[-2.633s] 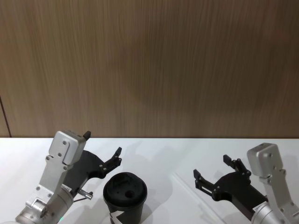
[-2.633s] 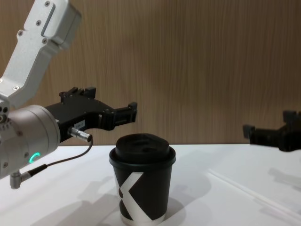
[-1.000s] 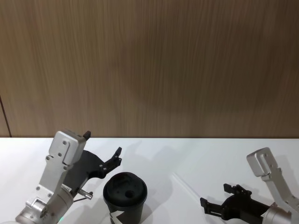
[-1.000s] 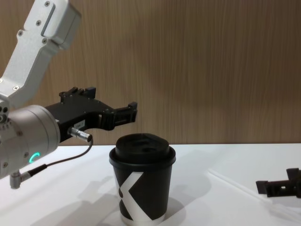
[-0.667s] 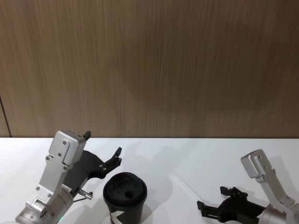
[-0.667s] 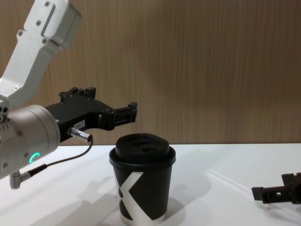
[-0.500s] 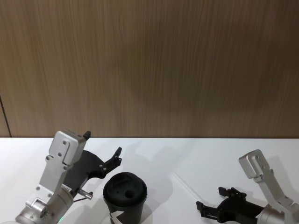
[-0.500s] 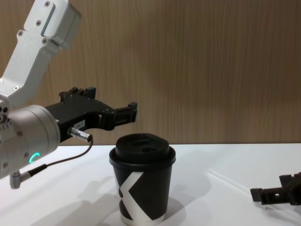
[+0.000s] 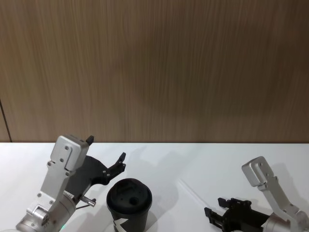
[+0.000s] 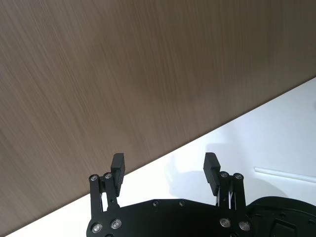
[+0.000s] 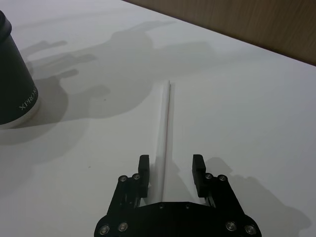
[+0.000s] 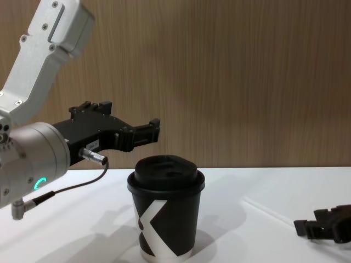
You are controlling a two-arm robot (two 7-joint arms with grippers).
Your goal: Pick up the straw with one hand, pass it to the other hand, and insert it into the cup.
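Lowered since earlier, the right hand (image 11: 171, 161) stood open astride the one straw (image 11: 164, 118) on the surface (image 11: 247, 98); the left hand (image 10: 164, 161) hovered open near the one cup (image 12: 166, 219).

A brown wood-grain wall (image 9: 154, 67) is running across the whole back, a dark vertical seam (image 9: 5, 121) showing near its left edge. A plain white counter (image 9: 203, 157) is meeting its foot, and soft grey shadows (image 11: 123, 44) are lying across the matt top under even light.

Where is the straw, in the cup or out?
Out. The straw lies flat on the table, apart from the cup, within the open right gripper. The left gripper hovers open near the cup.
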